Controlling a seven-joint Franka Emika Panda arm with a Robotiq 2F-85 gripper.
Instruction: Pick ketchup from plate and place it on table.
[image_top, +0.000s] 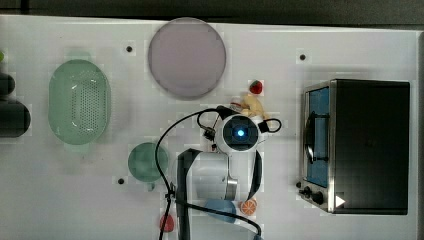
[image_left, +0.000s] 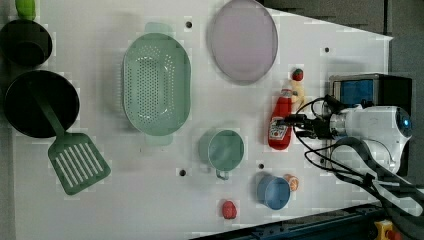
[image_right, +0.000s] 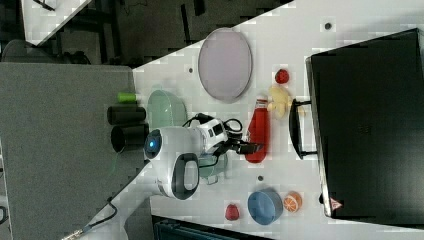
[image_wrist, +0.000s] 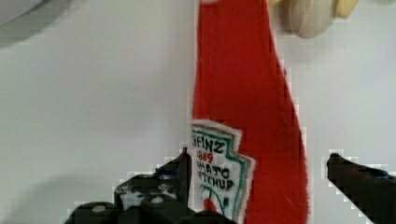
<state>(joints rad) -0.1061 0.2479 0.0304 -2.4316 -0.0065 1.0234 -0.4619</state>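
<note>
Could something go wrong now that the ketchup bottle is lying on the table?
The ketchup lies on the table, off the plate, with the open gripper straddling it. Lifting away crookedly, a finger might snag and drag it. If nudged, it could push the pale toy touching its neck.

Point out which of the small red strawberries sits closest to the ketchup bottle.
The strawberry just beyond the ketchup bottle cap, between the plate and toaster oven. The other strawberry lies far off, near the blue cup.
</note>
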